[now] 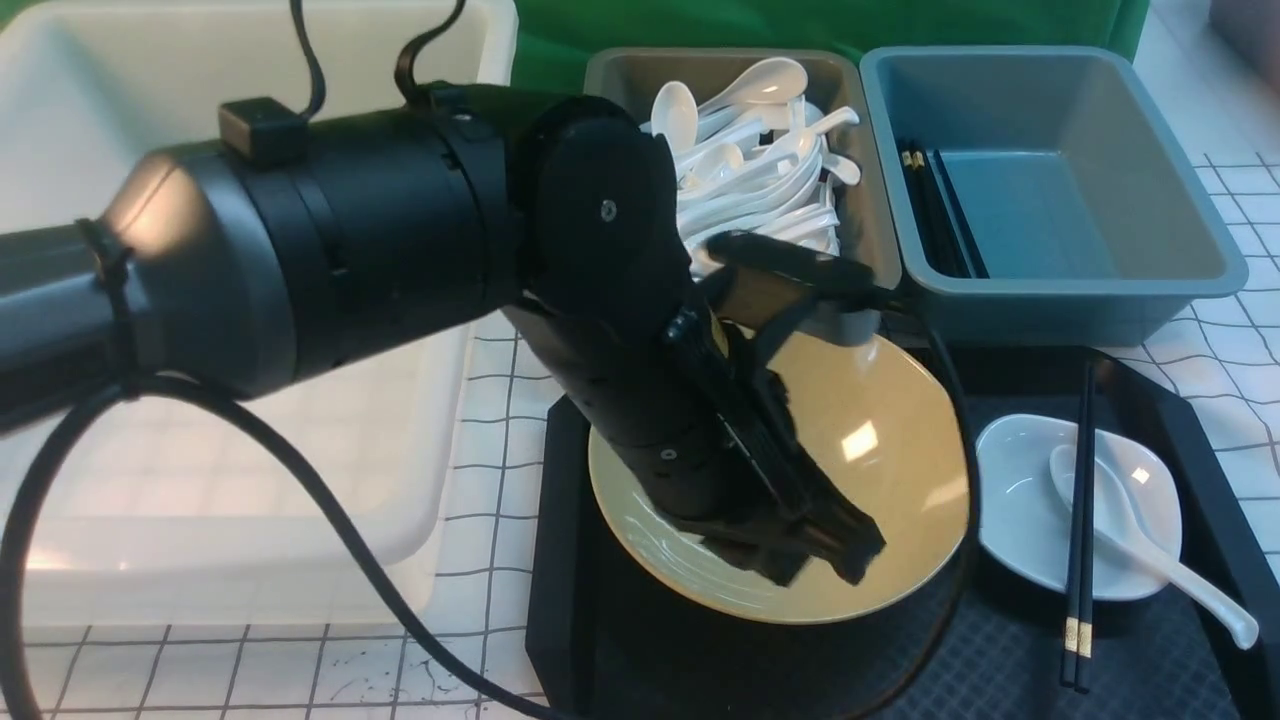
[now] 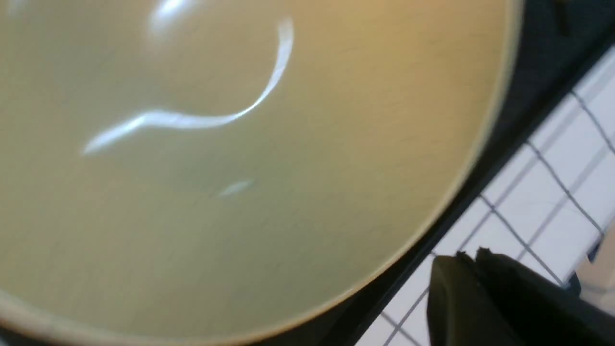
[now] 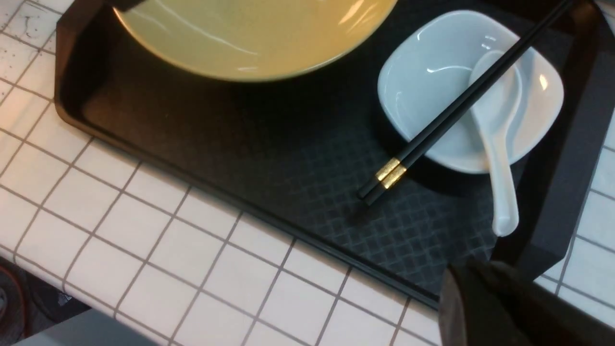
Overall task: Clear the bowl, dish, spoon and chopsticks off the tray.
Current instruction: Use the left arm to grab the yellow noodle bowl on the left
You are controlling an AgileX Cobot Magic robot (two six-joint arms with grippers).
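Observation:
The wide mustard-yellow bowl (image 1: 890, 450) (image 2: 240, 168) (image 3: 259, 38) sits on the left half of the black tray (image 1: 1000, 660) (image 3: 240, 144). My left gripper (image 1: 820, 560) (image 2: 468, 257) hangs over the bowl's near side, its fingers pressed together and holding nothing. On the tray's right stands the small white dish (image 1: 1015, 500) (image 3: 423, 96). The white spoon (image 1: 1150, 550) (image 3: 499, 144) lies in it, and the black chopsticks (image 1: 1080, 520) (image 3: 456, 110) lie across it. My right gripper (image 3: 475, 269) is shut and empty above the tray's near right corner, out of the front view.
A large white tub (image 1: 200, 400) stands left of the tray. Behind the tray are a grey bin (image 1: 620, 75) heaped with white spoons (image 1: 770, 150) and a blue-grey bin (image 1: 1050, 200) holding black chopsticks (image 1: 930, 210). The tabletop (image 3: 144, 230) is white with a dark grid.

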